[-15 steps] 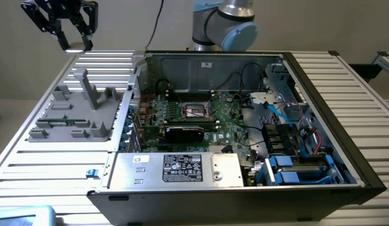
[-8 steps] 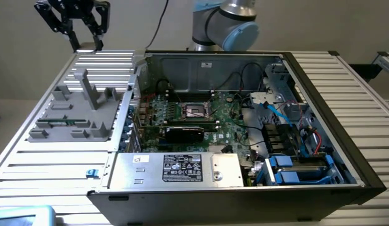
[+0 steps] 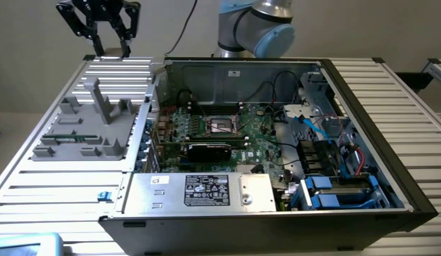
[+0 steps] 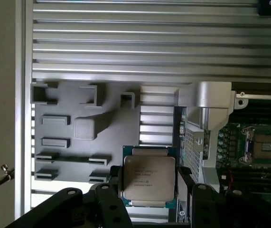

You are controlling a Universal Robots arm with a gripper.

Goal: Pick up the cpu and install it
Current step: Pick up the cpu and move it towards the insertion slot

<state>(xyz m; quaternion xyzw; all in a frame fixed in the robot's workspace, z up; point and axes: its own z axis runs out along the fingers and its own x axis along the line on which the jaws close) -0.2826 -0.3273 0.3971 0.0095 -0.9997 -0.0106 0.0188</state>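
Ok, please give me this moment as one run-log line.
gripper: shut on cpu | place: above slatted table, beside open case | cpu: not installed

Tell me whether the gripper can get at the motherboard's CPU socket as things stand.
Probably yes. The case is open and the socket lies bare, no cable across it. The gripper, with the cpu between its fingers, hangs above the table beside the case, nothing between.

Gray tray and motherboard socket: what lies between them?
Wrist view: bare table slats, then the computer case's metal wall, between gray tray and socket.
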